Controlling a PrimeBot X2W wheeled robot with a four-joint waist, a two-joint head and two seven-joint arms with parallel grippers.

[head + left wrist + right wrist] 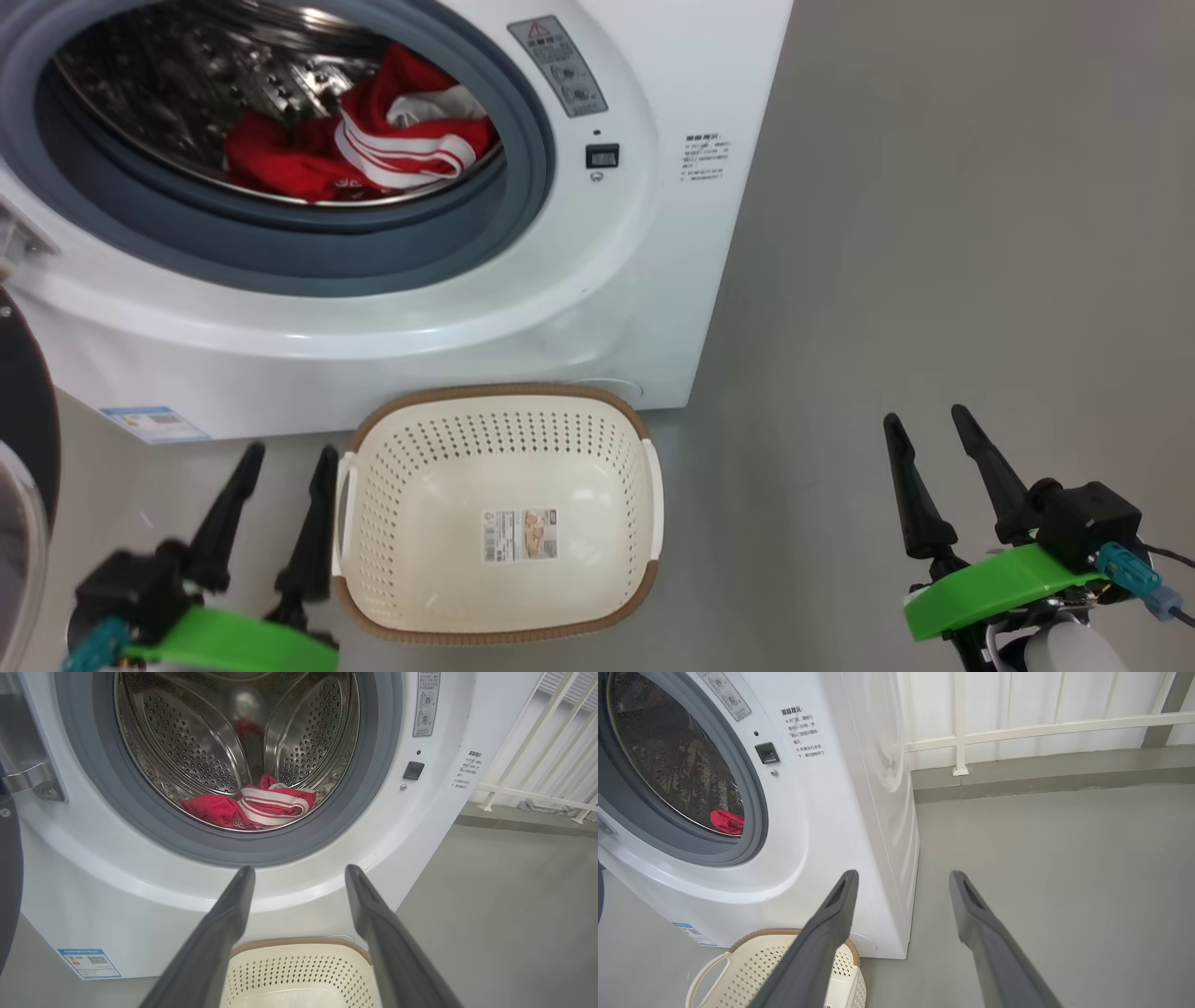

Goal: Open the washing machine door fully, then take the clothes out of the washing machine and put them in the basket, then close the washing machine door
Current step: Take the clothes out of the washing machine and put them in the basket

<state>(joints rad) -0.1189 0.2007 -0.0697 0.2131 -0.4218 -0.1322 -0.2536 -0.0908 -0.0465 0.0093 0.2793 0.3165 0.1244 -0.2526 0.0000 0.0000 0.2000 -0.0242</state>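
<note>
In the head view the left end effector (289,453) sat nearest, at lower left, its fingers (224,513) spread wide and gripping nothing, just beside the basket (499,399), which stood on the grey floor (934,233) right at the foot of the washing machine (653,233). The right end effector (926,417) hung well to the right, likewise wide open and holding nothing. The clothes (373,149) lay in the drum (187,75), and the washing machine door (23,401) stood swung open at the left edge. In the left wrist view the spread fingers (224,933) framed the basket's (299,943) far rim, the red heap (261,805) behind the gasket (280,851) above. In the right wrist view the open fingers (822,938) pointed past the machine's corner, the basket (752,961) at lower left.
</note>
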